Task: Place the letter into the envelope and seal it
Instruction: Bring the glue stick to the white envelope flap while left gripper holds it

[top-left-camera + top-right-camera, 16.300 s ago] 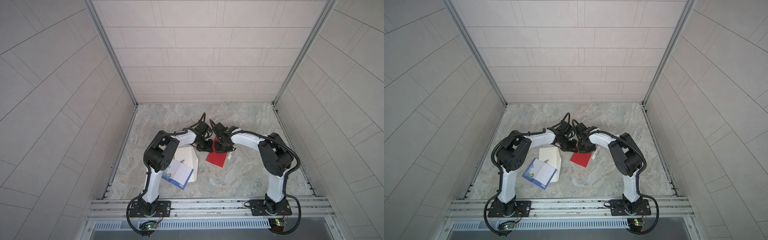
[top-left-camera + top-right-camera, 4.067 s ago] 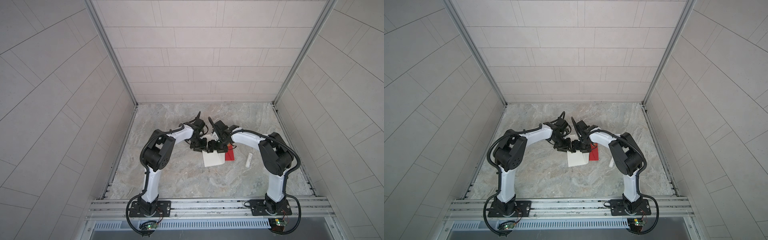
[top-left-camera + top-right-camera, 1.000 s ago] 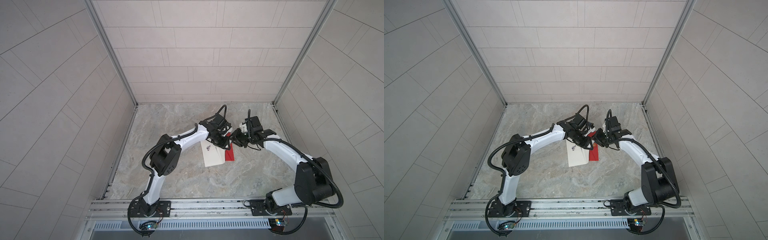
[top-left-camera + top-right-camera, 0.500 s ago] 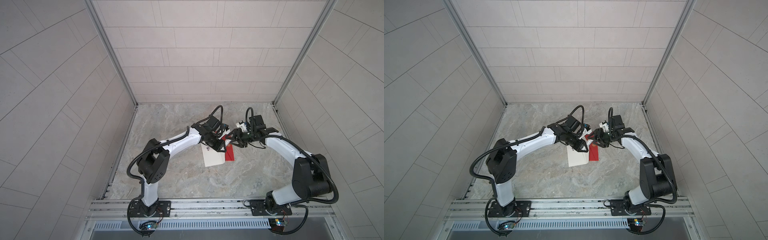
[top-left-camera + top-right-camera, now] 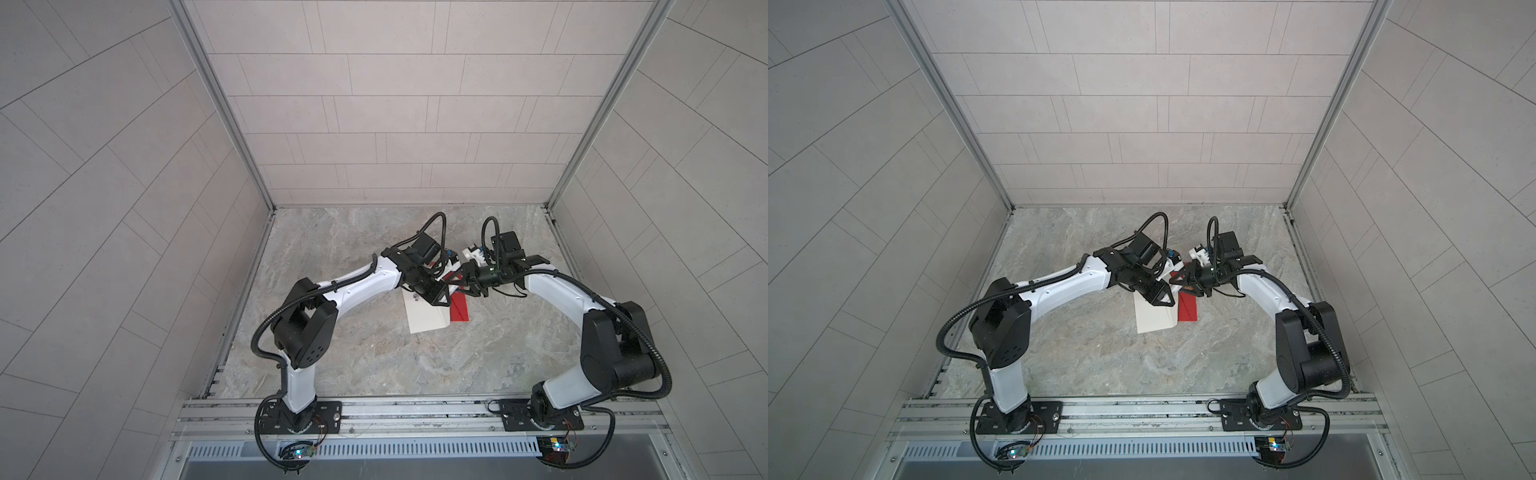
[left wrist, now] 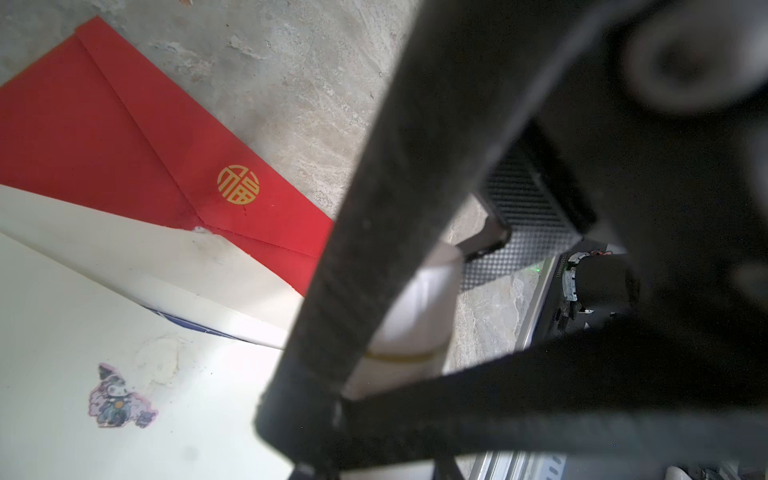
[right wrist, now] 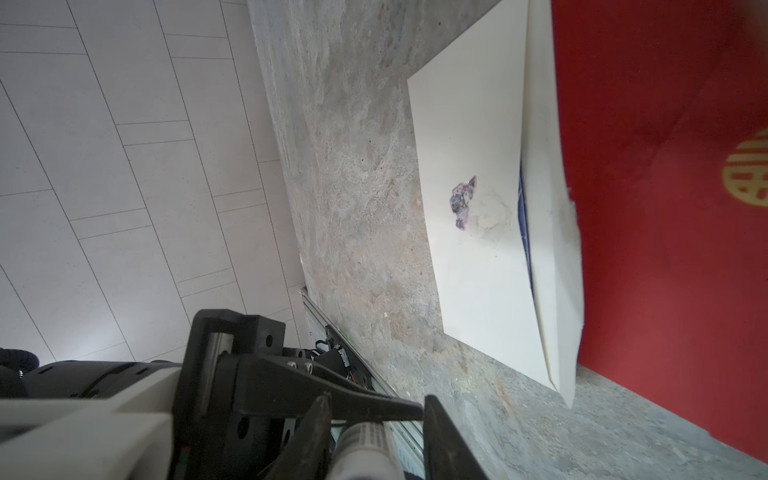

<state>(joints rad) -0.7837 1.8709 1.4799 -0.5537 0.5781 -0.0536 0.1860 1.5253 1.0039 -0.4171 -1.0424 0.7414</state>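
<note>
Two grippers on one glue stick, above the envelope's far end

The left gripper is clamped on the glue stick; the right gripper has its fingers flanking the other end, and I cannot tell whether they pinch it. One white envelope lies flat just below both, one letter showing a blue edge inside it, and one red packet partly under its right side

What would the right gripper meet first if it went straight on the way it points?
Probably the white glue stick clamped in the left gripper. The right gripper points at it, its jaws flanking the stick's end; the left gripper itself comes next. Depth is unclear from above.
</note>
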